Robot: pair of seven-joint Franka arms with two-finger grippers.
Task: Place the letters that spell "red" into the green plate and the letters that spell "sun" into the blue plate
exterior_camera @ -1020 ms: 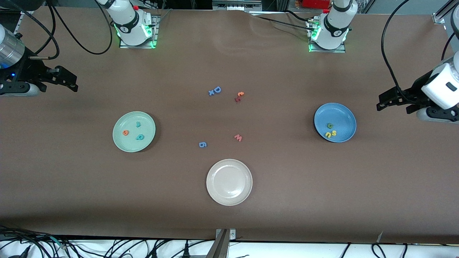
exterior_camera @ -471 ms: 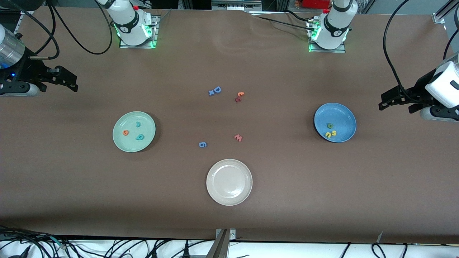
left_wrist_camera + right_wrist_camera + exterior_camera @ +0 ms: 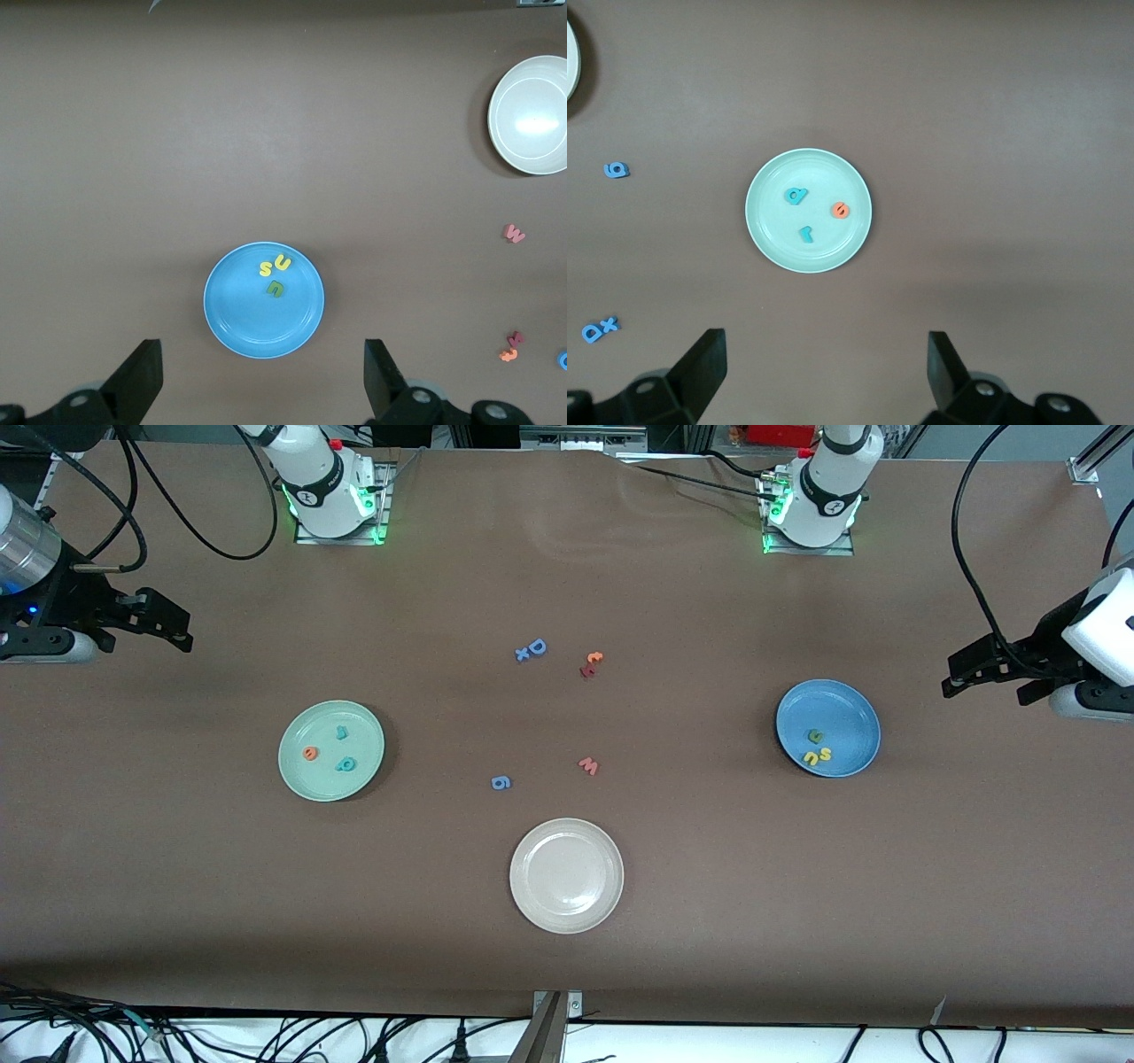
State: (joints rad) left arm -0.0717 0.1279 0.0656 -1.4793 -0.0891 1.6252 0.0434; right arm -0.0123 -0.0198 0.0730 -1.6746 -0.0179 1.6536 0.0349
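Observation:
The green plate (image 3: pixel 292 775) (image 3: pixel 771 239) holds the orange "e" (image 3: pixel 309 753) (image 3: pixel 840 210), the teal "r" (image 3: pixel 341 732) (image 3: pixel 805 234) and the teal "d" (image 3: pixel 345 763) (image 3: pixel 797 196). In the blue plate (image 3: pixel 850 708) (image 3: pixel 244 319) lie the dark green "n" (image 3: pixel 814 736) (image 3: pixel 276 288), the yellow "u" (image 3: pixel 811 758) (image 3: pixel 283 263) and the yellow "s" (image 3: pixel 825 754) (image 3: pixel 266 268). My left gripper (image 3: pixel 974 682) (image 3: pixel 263 372) hangs open and empty at the left arm's end of the table, off the blue plate. My right gripper (image 3: pixel 173 624) (image 3: pixel 826 367) waits open and empty at the right arm's end.
An off-white plate (image 3: pixel 532 903) sits mid-table, nearest the front camera. Loose letters lie between the plates: a blue "D" with an "x" (image 3: pixel 532 649), a dark red letter touching an orange one (image 3: pixel 590 664), a pink "w" (image 3: pixel 589 765) and a blue "6" (image 3: pixel 500 782).
My left gripper has drawn a little farther away from the blue plate toward its end of the table. The right arm, plates and letters have not moved.

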